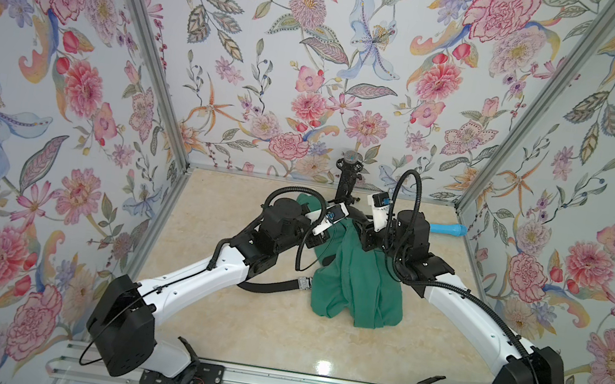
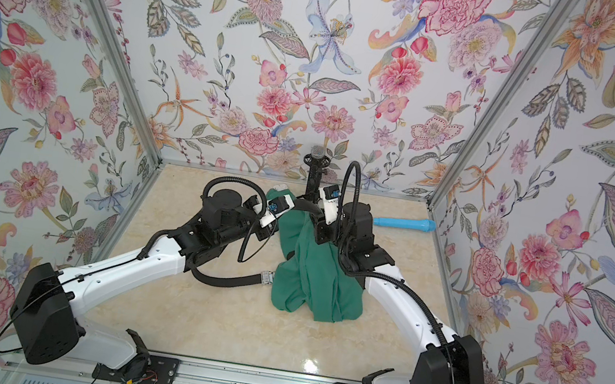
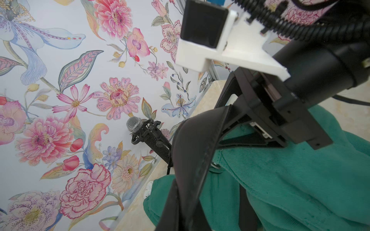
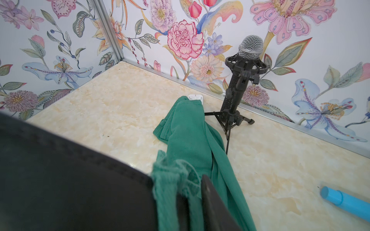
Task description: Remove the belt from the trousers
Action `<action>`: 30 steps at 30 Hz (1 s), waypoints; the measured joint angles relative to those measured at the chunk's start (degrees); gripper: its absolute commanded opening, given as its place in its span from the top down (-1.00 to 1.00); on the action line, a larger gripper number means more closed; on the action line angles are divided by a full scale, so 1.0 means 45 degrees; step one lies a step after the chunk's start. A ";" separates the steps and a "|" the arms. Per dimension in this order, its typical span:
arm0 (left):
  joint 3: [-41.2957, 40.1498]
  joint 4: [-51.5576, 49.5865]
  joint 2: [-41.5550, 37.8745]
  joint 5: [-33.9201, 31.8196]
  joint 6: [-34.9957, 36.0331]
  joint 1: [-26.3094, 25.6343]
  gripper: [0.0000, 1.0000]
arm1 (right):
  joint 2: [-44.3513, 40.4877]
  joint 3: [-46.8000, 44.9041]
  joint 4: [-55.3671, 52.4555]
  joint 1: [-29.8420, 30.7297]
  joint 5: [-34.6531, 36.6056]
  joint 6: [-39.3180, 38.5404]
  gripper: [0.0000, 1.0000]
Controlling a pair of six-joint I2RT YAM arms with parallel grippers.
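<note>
The teal-green trousers lie bunched mid-table, their far part pulled up into a peak. My right gripper is closing on that raised green cloth. The black belt runs from under the left arm to its silver buckle at the trousers' left edge. Another stretch of the belt arches between the two grippers, and it fills one corner of the right wrist view. My left gripper is shut on this strap, just left of the right gripper.
A black microphone on a small tripod stands at the back wall behind the trousers. A light blue cylinder lies at the back right. A small white object sits behind the cloth. Floral walls close three sides.
</note>
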 measured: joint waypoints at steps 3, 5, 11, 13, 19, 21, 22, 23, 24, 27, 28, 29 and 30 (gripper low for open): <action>-0.0379 0.0272 -0.0024 0.0311 -0.0253 0.0024 1.00 | 0.0000 0.0000 -0.0024 0.0000 -0.0194 0.0078 0.76; -0.0515 0.0364 -0.0024 0.0491 -0.0345 0.0078 1.00 | 0.0000 0.0000 -0.0083 0.0000 -0.0262 0.0146 0.90; -0.0631 0.0539 -0.0068 0.0651 -0.0272 0.0141 0.57 | -0.0068 0.0000 -0.0282 -0.0053 0.0044 0.0199 1.00; -0.0389 0.0486 -0.0068 0.0680 -0.0214 0.0107 0.53 | -0.0068 -0.0015 -0.0461 -0.0301 0.0529 0.0296 1.00; 0.1404 0.0107 0.0466 0.0267 0.0321 -0.0350 0.28 | -0.0117 -0.0117 -0.0806 -0.0597 0.1486 0.0340 1.00; 0.1923 0.0029 0.0801 0.0146 0.0515 -0.0505 0.22 | -0.0185 -0.0126 -0.0957 -0.0573 0.1579 0.0335 1.00; 0.2166 -0.0044 0.0991 0.0092 0.0573 -0.0573 0.20 | -0.0243 -0.0151 -0.1010 -0.0544 0.1632 0.0330 1.00; 0.2429 -0.0126 0.1219 -0.0010 0.0675 -0.0641 0.18 | -0.0321 -0.0175 -0.1078 -0.0525 0.1676 0.0330 1.00; 0.2657 -0.0253 0.1443 -0.0068 0.0767 -0.0690 0.16 | -0.0389 -0.0180 -0.1137 -0.0520 0.1705 0.0330 1.00; 0.3332 -0.0680 0.2220 -0.0287 0.1064 -0.0860 0.06 | -0.0563 -0.0180 -0.1219 -0.0515 0.1729 0.0330 1.00; 0.3521 -0.0835 0.2487 -0.0389 0.1205 -0.0947 0.03 | -0.0602 -0.0180 -0.1248 -0.0515 0.1734 0.0330 1.00; 0.3623 -0.0991 0.2652 -0.0442 0.1253 -0.1015 0.01 | -0.0627 -0.0180 -0.1287 -0.0515 0.1753 0.0330 1.00; 0.3696 -0.1127 0.2832 -0.0491 0.1389 -0.1112 -0.02 | -0.0636 -0.0180 -0.1336 -0.0515 0.1758 0.0330 1.00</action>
